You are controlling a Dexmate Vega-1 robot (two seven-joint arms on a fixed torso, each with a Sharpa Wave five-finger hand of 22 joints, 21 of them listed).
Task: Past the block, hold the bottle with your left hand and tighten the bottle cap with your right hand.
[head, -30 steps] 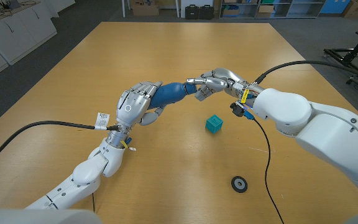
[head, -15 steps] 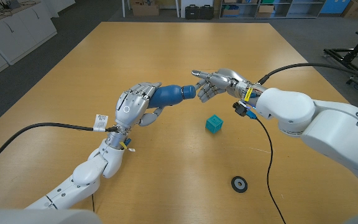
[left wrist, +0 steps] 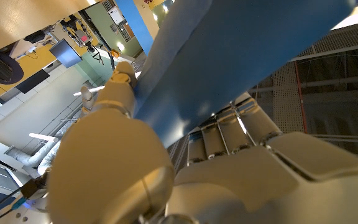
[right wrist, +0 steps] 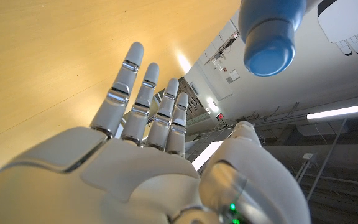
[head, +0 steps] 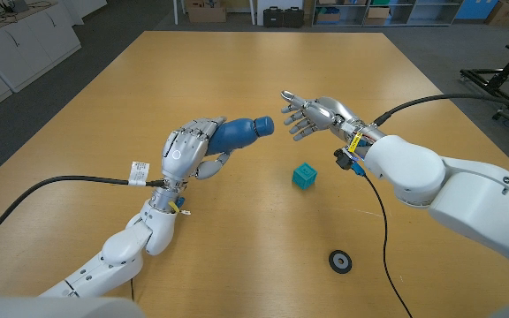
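My left hand [head: 186,148] grips a blue bottle [head: 237,132] above the table, tilted so its blue cap [head: 264,125] points toward my right hand. The bottle's body [left wrist: 229,56] runs across my left hand's fingers [left wrist: 229,134] in the left wrist view. My right hand [head: 312,115] hovers just right of the cap with its fingers spread and nothing in it. A small gap separates it from the cap. In the right wrist view the cap [right wrist: 269,40] hangs beyond the spread fingers [right wrist: 145,102]. A teal block [head: 304,175] sits on the table nearer to me.
A black ring-shaped disc [head: 340,261] lies on the wooden table [head: 237,256] near its front right. Cables trail from both wrists across the table. Boxes and cabinets stand on the floor beyond the far edge.
My right hand has let go of the cap, spread its fingers and drawn back to the right. The left hand still holds the bottle, slightly raised.
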